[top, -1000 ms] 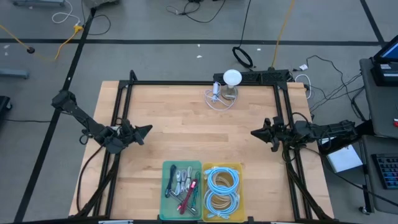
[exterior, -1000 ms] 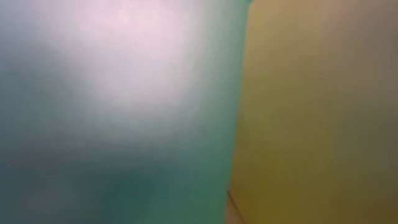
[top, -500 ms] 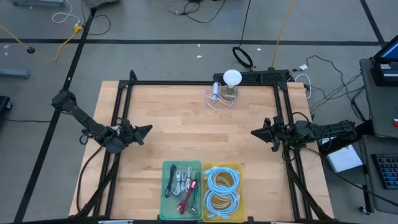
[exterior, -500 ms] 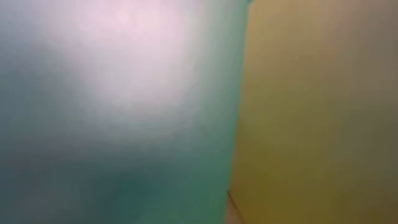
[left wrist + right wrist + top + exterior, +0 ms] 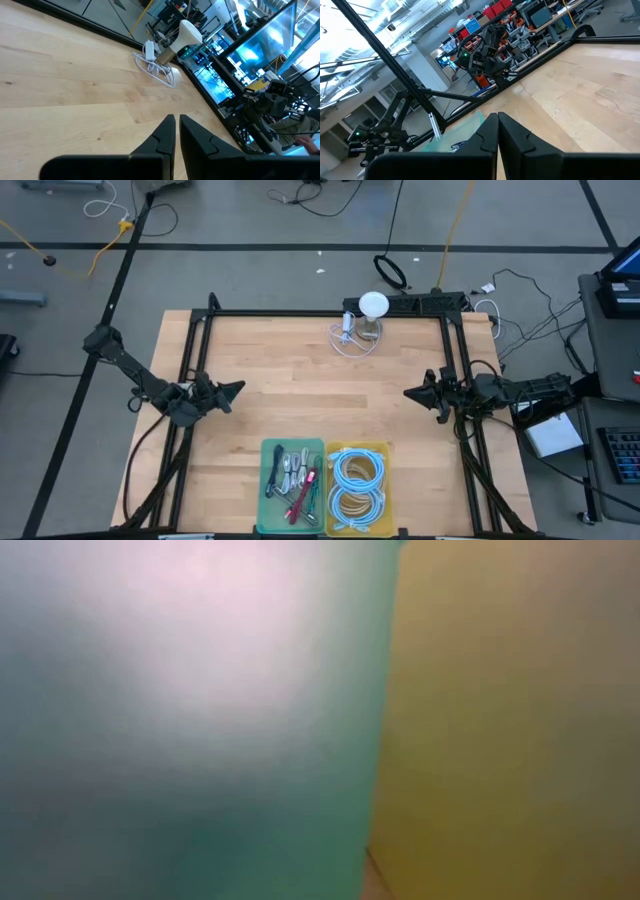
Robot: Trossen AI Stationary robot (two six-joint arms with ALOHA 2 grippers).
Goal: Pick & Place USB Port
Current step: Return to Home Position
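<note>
Both arms hang out at the sides of the surface (image 5: pixel 300 390), and neither carries anything. The left arm (image 5: pixel 140 375) reaches in from the left edge and the right arm (image 5: pixel 500 390) from the right edge, tips aimed at each other across bare wood. Each wrist view shows that arm's own jaws pressed together with only a thin slit between them and nothing in it.

The task's things sit at the near edge, in the middle. The green bin (image 5: pixel 268 480) and the yellow bin (image 5: pixel 385 485) stand side by side, walls touching. The green one holds a jumble of grey and pink charger cables (image 5: pixel 295 480), most lying with their length running near to far. The yellow one holds coiled light blue cables (image 5: pixel 357 472).

From either set of jaws the bins lie nearer and toward the middle, well apart from the tips. The green bin is on the left arm's side and the yellow on the right arm's. I'd judge the sorting done and the arms about parked, so any last move heads away from the bins.

The low view is just a green blur beside a yellow one, probably the two bin walls right against the lens, though I can't be sure. A white lamp (image 5: pixel 373 305) with a loose white cord (image 5: pixel 350 340) stands alone at the far edge.
</note>
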